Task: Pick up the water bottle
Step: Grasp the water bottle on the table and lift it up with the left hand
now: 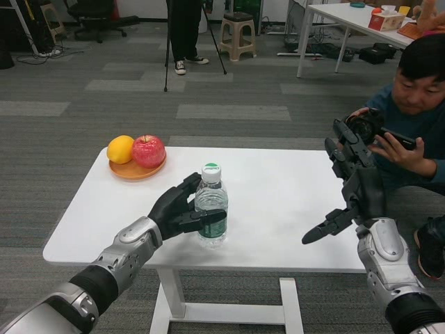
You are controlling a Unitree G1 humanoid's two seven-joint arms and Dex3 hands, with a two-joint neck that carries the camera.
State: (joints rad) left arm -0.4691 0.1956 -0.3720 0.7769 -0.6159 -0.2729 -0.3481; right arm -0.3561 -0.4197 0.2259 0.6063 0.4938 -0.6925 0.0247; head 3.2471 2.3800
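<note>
Left hand wrapped around the water bottle on the white table.

The table (278, 209) carries everything; a person (417, 118) crouches behind its far right corner with a camera (368, 129). The right hand (351, 188) is raised over the table's right edge, fingers spread, holding nothing. The left hand (182, 209) clasps the upright bottle (211, 205) near the table's front middle. At the table's back left a wooden plate (135, 171) holds an apple (149, 151) and an orange (120, 149), touching.
</note>
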